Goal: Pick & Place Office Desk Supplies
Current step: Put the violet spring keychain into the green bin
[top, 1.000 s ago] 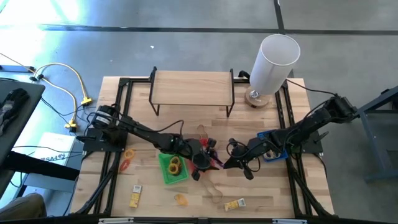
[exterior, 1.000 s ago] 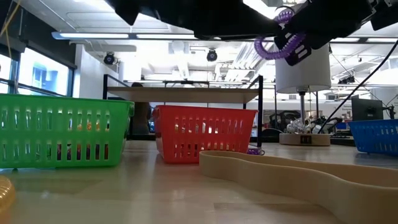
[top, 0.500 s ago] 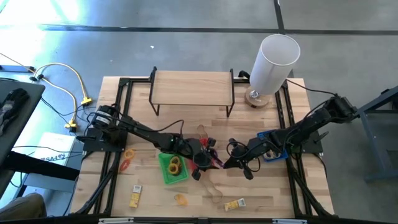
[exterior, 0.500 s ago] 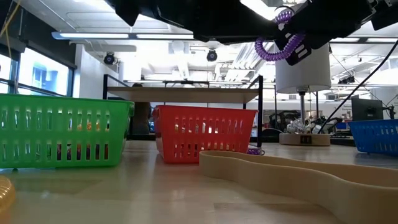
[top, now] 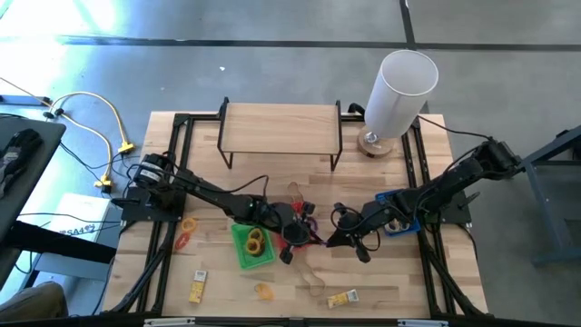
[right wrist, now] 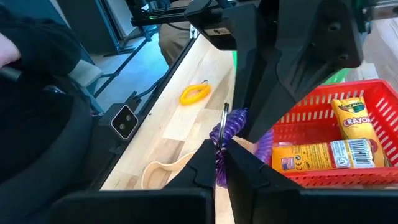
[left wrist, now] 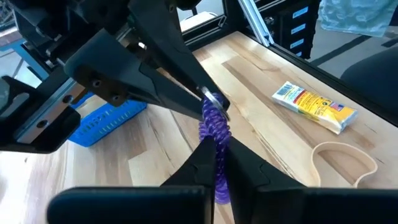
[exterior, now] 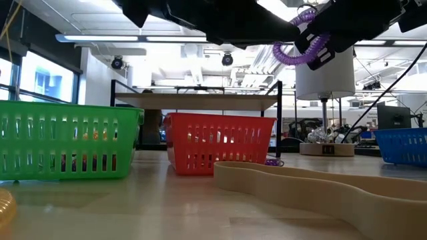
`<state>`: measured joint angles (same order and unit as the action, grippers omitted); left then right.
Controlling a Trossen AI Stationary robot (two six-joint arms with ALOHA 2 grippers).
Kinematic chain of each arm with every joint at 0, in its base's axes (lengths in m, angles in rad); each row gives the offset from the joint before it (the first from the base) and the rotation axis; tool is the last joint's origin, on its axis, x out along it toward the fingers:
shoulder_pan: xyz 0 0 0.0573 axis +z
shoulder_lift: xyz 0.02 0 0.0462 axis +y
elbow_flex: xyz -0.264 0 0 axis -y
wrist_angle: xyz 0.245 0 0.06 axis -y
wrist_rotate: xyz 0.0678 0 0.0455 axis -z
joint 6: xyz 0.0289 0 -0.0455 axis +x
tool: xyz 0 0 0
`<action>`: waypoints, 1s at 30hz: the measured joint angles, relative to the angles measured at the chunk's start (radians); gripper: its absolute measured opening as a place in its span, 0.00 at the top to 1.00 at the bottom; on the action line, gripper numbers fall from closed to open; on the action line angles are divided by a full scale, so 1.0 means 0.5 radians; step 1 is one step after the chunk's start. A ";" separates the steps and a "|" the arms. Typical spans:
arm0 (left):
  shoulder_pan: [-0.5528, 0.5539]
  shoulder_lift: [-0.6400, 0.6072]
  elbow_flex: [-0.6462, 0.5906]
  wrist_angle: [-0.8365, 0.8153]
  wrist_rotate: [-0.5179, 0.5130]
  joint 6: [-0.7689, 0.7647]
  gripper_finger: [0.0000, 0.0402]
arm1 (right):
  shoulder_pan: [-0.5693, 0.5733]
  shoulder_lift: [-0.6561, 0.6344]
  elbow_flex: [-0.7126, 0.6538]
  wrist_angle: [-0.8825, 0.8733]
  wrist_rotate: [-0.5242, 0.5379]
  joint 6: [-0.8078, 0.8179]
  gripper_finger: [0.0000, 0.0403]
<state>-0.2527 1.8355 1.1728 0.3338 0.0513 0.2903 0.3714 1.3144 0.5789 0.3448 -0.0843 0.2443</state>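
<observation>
A: Where is the purple coil [left wrist: 214, 127]?

B: Aloft at mid-table, slack between both arms above the red basket [exterior: 220, 141]. The left gripper [top: 298, 232] and the right gripper [top: 332, 237] are each clamped on it, tip to tip.

A: How does it handle?

B: My guess: light, springy, soft. The low view shows it hanging in a loose loop, so it stretches and can whip back if one side lets go. Best gripped across a few bunched turns, never a single strand.

A: And the other supplies?

B: A yellow packet [left wrist: 313, 106] lies flat on the table and a tan band loop [left wrist: 343, 172] stands on its edge; yellow rings [top: 256, 242] sit in the green basket [top: 241, 257]. The band looks floppy; pinch it at one edge.
</observation>
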 joint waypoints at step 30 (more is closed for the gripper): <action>-0.338 -0.733 0.006 -1.372 -0.307 -0.894 0.99 | 0.047 0.040 0.000 0.001 0.415 -0.011 0.32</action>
<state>-0.4218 1.4690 1.1759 -0.3522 -0.1021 -0.1567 0.3950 1.3342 0.5789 0.3454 0.1234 0.2386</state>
